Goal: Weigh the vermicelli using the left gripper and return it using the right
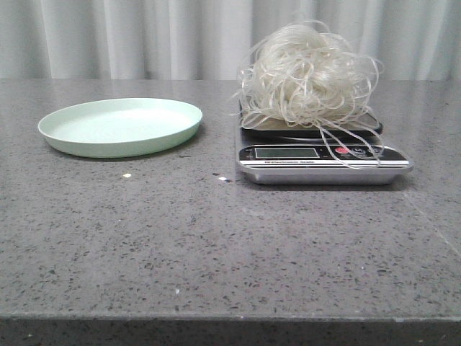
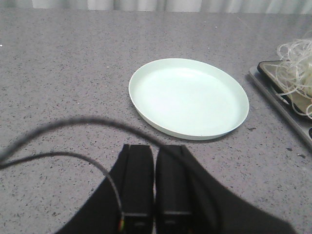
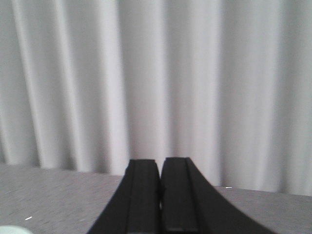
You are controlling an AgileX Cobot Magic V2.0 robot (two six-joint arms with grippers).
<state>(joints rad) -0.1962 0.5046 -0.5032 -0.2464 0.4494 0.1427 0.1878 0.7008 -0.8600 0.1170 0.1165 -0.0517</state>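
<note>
- Vermicelli [image 1: 308, 76], a rounded nest of thin translucent whitish strands, sits on the dark platform of the silver digital kitchen scale [image 1: 324, 162]; I see several loose loops hanging over the scale's front panel.
- On my front view the scale stands right of centre on the grey speckled stone table [image 1: 216, 245], with the round pale green plate [image 1: 121, 127] well apart to its left and holding nothing.
- I cannot read the scale's display; the figures are too small.
- Left gripper [image 2: 155, 156]: I see its black fingers pressed together with nothing between them, above bare table just short of the plate [image 2: 189, 97]. The scale's edge [image 2: 280, 100] and a few strands [image 2: 295, 68] show at the side of that view.
- Right gripper [image 3: 161, 168]: fingers likewise pressed together, holding nothing, facing the pleated white curtain [image 3: 156, 83] behind the table.
- Neither gripper appears in my front view.
</note>
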